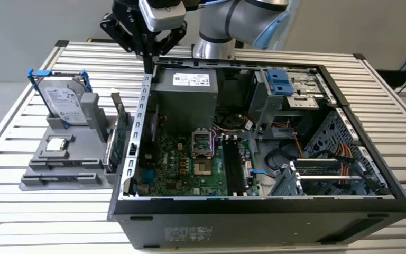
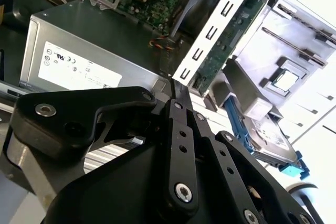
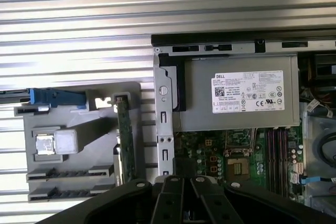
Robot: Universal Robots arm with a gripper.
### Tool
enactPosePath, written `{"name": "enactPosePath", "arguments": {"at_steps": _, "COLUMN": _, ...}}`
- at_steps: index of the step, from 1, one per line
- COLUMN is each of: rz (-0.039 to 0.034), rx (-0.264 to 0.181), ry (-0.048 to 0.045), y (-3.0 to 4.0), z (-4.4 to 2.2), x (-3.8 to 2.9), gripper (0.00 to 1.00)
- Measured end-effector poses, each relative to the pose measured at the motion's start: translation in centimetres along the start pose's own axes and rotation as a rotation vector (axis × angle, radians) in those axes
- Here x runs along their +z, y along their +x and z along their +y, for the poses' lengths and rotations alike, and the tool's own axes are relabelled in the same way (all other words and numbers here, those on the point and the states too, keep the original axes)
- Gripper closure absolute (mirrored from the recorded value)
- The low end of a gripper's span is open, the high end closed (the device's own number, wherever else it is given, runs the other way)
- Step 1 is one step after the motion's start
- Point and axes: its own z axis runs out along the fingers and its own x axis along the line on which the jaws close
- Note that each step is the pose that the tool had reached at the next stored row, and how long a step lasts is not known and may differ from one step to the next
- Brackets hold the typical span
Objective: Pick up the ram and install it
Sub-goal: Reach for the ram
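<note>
On the exterior view's left, a grey holder (image 1: 62, 180) on the slatted surface (image 1: 40, 225) carries a hard drive (image 1: 65, 103) in a blue frame and a small processor chip (image 1: 57, 144). At the holder's edge beside the computer case (image 1: 259, 214), an expansion card stands on its long edge, not yet lifted. The tool (image 1: 148, 66) hangs above the case's rear corner, near the card's far end, jaws narrow and holding nothing. I judge the pick-up step is still to be done. Grasping calls for wider jaws set astride the ram. Rightward, the black motherboard slots (image 1: 232, 166) look unfilled.
</note>
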Motion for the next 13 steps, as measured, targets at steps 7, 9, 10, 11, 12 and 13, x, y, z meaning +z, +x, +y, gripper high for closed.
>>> {"name": "enactPosePath", "arguments": {"at_steps": 7, "rz": 0.0000, "rx": 0.000, "ry": 0.0001, "y": 0.40, "z": -0.02, "x": 0.00, "gripper": 1.00}}
{"name": "enactPosePath", "arguments": {"at_steps": 9, "rz": 0.0000, "rx": 0.000, "ry": -0.0001, "y": 0.51, "z": -0.04, "x": 0.00, "gripper": 1.00}}
{"name": "enactPosePath", "arguments": {"at_steps": 10, "rz": 0.0000, "rx": 0.000, "ry": 0.0000, "y": 0.57, "z": -0.04, "x": 0.00, "gripper": 1.00}}
{"name": "enactPosePath", "arguments": {"at_steps": 11, "rz": 0.0000, "rx": 0.000, "ry": 0.0000, "y": 0.64, "z": -0.04, "x": 0.00, "gripper": 1.00}}
{"name": "enactPosePath", "arguments": {"at_steps": 12, "rz": 0.0000, "rx": 0.000, "ry": 0.0000, "y": 0.71, "z": -0.05, "x": 0.00, "gripper": 1.00}}
{"name": "enactPosePath", "arguments": {"at_steps": 13, "rz": 0.0000, "rx": 0.000, "ry": 0.0000, "y": 0.77, "z": -0.05, "x": 0.00, "gripper": 1.00}}
